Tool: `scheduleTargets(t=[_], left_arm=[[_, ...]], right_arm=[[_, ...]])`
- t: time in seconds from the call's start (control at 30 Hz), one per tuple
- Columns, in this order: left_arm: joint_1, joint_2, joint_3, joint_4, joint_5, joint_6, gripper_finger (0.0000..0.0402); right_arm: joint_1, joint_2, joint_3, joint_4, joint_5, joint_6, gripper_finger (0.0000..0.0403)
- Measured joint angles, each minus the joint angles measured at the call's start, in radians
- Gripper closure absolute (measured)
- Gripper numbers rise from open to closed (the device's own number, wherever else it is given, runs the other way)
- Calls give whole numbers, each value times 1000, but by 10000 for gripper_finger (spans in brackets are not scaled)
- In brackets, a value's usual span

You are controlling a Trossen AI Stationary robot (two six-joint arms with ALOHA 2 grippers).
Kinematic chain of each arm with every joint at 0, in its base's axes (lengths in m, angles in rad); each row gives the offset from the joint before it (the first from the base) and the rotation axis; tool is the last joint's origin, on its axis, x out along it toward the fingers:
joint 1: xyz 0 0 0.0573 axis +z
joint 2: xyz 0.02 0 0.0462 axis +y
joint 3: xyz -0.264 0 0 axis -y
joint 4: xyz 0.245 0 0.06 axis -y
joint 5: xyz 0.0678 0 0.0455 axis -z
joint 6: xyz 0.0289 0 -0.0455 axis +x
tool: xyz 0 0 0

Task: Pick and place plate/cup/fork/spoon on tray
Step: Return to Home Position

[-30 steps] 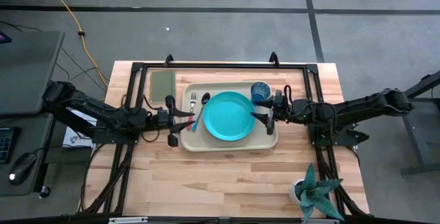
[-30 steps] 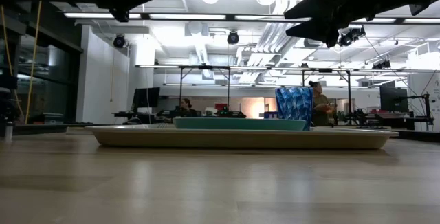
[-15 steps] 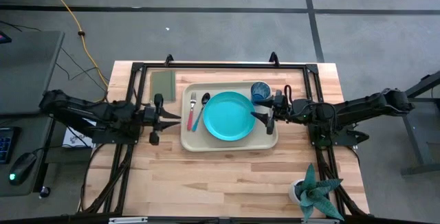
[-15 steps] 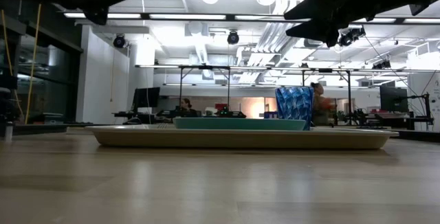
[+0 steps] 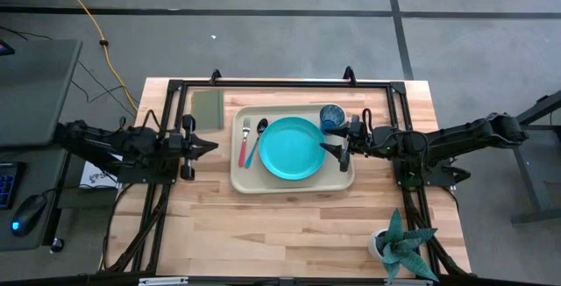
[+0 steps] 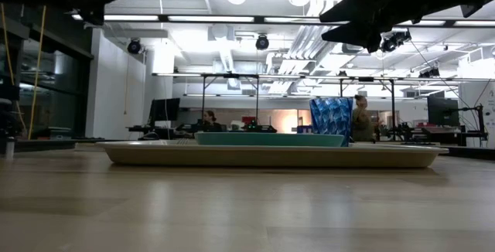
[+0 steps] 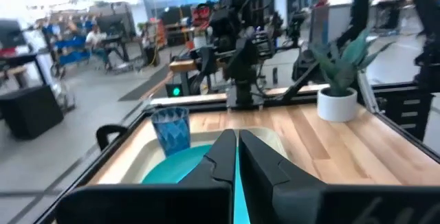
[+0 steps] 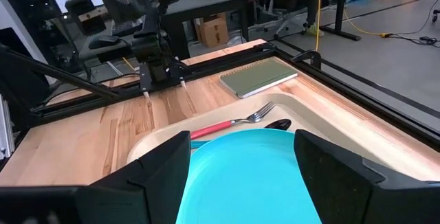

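The beige tray (image 5: 342,179) lies mid-table. On it rest the teal plate (image 5: 291,147), the dark-blue cup (image 5: 331,116) upright at its far right corner, and the red-handled fork (image 5: 243,140) and blue-handled spoon (image 5: 255,146) side by side left of the plate. My left gripper (image 5: 215,145) is shut and empty, above the bare table left of the tray; its wrist view (image 7: 235,145) shows the fingers together. My right gripper (image 5: 337,152) is open and empty above the tray's right edge, its fingers (image 8: 165,162) spread over the plate (image 8: 254,176).
A flat olive-green square (image 5: 208,106) lies at the far left, beside the tray. A potted plant (image 5: 401,246) stands at the near right corner. A black frame (image 5: 280,82) rings the work area. People show in the room beyond the table (image 6: 360,117).
My left gripper has drawn back from the tray's left edge, near the fork and spoon, toward the table's left edge. The fork, spoon, plate and cup have stayed where they lay on the tray.
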Motion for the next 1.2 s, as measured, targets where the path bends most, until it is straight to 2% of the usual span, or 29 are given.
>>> scheduleTargets(t=[0.2, 0.4, 0.57, 0.7, 0.77, 0.93, 1.03, 1.2], left_arm=[[12, -120, -138, 57, 26, 2, 401], [43, -244, -182, 31, 96, -42, 401], [45, -238, -190, -35, 121, -91, 401], [45, -232, -262, 63, 162, -105, 401], [48, -214, -264, 72, 204, -94, 401], [68, -205, -264, 63, 209, -78, 402], [86, -200, -264, 71, 162, -24, 401], [104, -198, -264, 76, 115, -47, 401]], right_arm=[[0, 0, 0, 0, 0, -1, 150], [0, 0, 0, -7, 0, -5, 150], [0, 0, 0, -36, 0, -6, 150], [0, 0, 0, -72, -1, -6, 150], [0, 0, 0, -92, -1, -5, 150], [0, 0, 0, -102, -13, 7, 150], [0, -4, 0, -106, -13, -1, 150], [0, -62, 0, -143, 4, -32, 170]])
